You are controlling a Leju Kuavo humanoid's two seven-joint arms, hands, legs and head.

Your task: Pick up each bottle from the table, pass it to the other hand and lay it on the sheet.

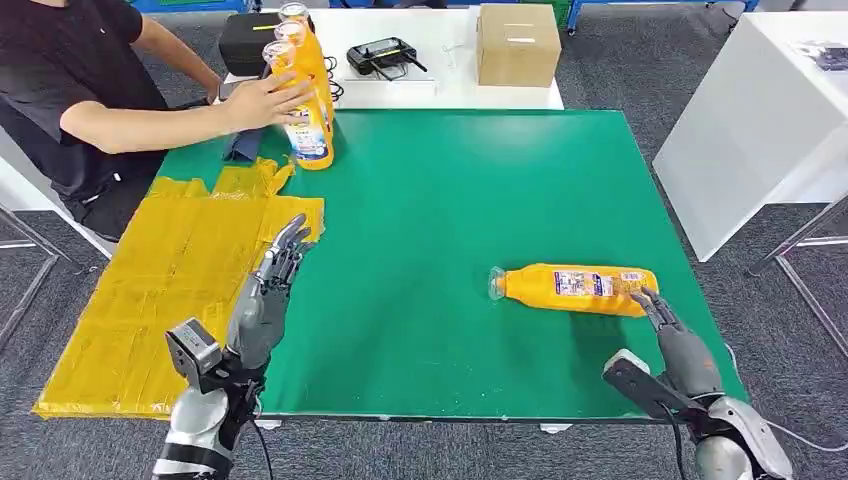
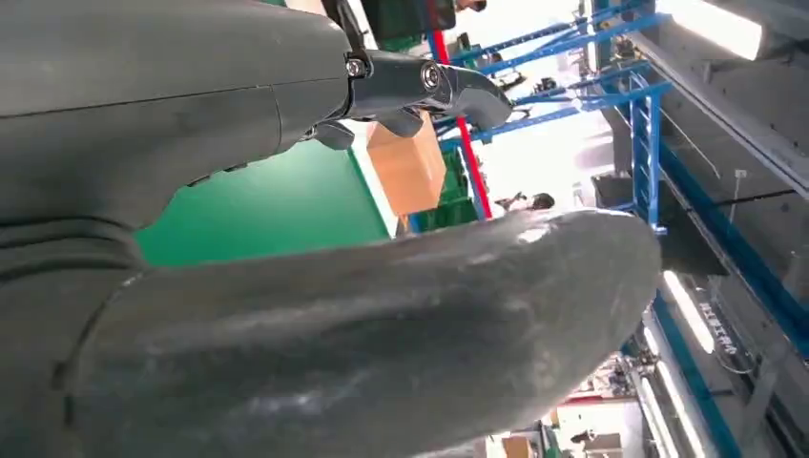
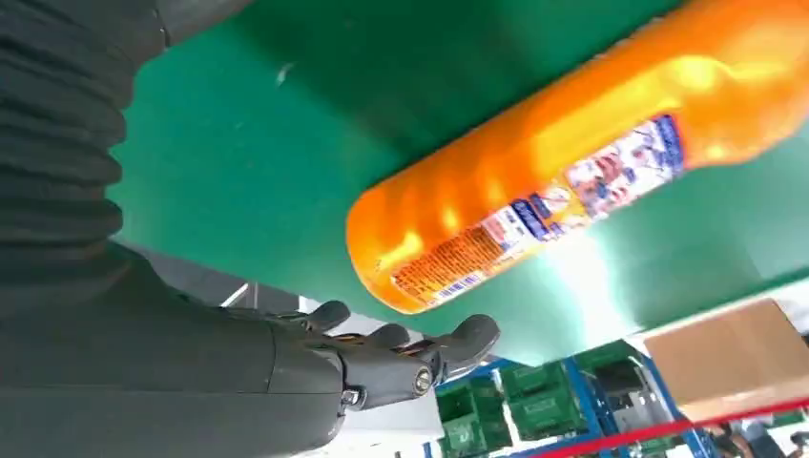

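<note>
The green desk (image 1: 450,230) stretches ahead of both robot hands, which reach in over its near edge. The yellow sheet (image 1: 180,270) lies spread over the desk's left side, directly under and outward of the left robot hand (image 1: 268,295), running from the near edge up toward the far left corner. A white desk (image 1: 440,60) stands beyond the green one, well ahead of both robot hands, and carries a cardboard box (image 1: 518,45), a black case (image 1: 248,40) and a small black device (image 1: 383,53). A person (image 1: 80,90) sits at the far left, well ahead of the left robot hand, with a hand (image 1: 268,100) resting against a group of upright orange bottles (image 1: 305,95) at the desk's far edge.

One orange bottle (image 1: 575,288) lies on its side on the green surface, just ahead of the right robot hand (image 1: 672,335), its cap end pointing toward the left robot hand and its base end nearest the right fingertips (image 1: 648,298). Those fingertips are right at the bottle's base; whether they touch it I cannot tell. In the right wrist view the bottle (image 3: 572,172) lies beside the fingers (image 3: 401,348), which are stretched out and hold nothing.

The left robot hand is raised above the sheet's inner edge, fingers extended and apart, holding nothing.
</note>
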